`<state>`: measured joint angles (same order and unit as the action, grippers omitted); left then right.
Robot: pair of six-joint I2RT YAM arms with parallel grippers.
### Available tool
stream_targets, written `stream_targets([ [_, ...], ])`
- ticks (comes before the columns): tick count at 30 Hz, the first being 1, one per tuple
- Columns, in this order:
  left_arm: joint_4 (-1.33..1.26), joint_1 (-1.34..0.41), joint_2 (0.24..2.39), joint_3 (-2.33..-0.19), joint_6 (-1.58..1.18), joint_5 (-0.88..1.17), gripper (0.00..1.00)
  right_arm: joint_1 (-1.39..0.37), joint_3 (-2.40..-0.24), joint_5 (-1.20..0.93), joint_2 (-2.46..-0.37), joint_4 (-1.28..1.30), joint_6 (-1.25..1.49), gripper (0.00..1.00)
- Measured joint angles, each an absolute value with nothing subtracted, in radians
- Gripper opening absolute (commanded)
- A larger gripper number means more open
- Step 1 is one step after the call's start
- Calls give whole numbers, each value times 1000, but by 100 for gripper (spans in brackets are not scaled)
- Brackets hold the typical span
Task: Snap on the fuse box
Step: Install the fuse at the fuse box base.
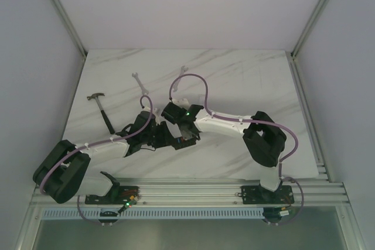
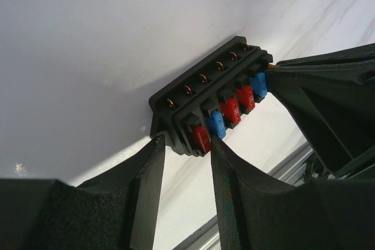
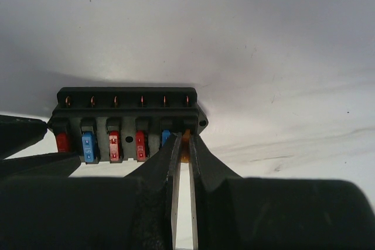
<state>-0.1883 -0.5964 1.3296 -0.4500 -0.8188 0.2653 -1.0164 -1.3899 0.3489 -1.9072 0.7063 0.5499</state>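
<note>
Left gripper (image 2: 186, 140): fingers spread partway and set against both sides of the short near end of the fuse box (image 2: 202, 89), clamping it; both fingertips touch the black housing. Right gripper (image 3: 186, 139): fingers pressed nearly together with only a thin slit between them, pinching a small orange piece (image 3: 186, 148) at the last slot on the right end of the box, as its own wrist camera sees it. The two grippers work opposite ends of the same box. The box lies flat on the white marbled worktop (image 3: 263, 45), with no cover over the slots. In the overhead view it sits in the middle area toward the near edge, between the two wrists. Fuses (image 3: 114, 144) seated in the row read, left to right from the right wrist camera, red, blue, red, red, blue. The fuse faces carry pale markings too small to read, and I cannot make out any writing on the housing. Further out on the worktop lie a hammer (image 1: 102, 109) on the left and two wrenches (image 1: 137, 80), well apart from the box.
</note>
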Motion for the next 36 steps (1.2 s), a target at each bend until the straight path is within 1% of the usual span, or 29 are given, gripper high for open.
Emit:
stream_targets([
  [1,-188,-596,1330,-450,-819,265,46,-1016,-1386,349,-1904,703,551,0],
  [3,-187,-596,1330,-451,-819,265,46,-1013,-1377,348,-1894,694,555,4],
  [7,-182,-596,1330,-454,-818,265,46,-1005,-1365,335,-1879,691,561,5],
  [9,-179,-596,1330,-455,-818,265,46,-1001,-1361,327,-1874,694,562,5],
  [12,-172,-596,1330,-459,-813,265,46,-994,-1360,314,-1871,694,565,0],
  [22,-153,-596,1330,-471,-791,265,45,-979,-1333,288,-1851,669,584,0],
  [32,-152,-596,1329,-471,-773,266,45,-937,-1224,253,-1742,576,625,0],
  [36,-152,-596,1329,-471,-768,267,45,-927,-1211,240,-1725,551,640,0],
])
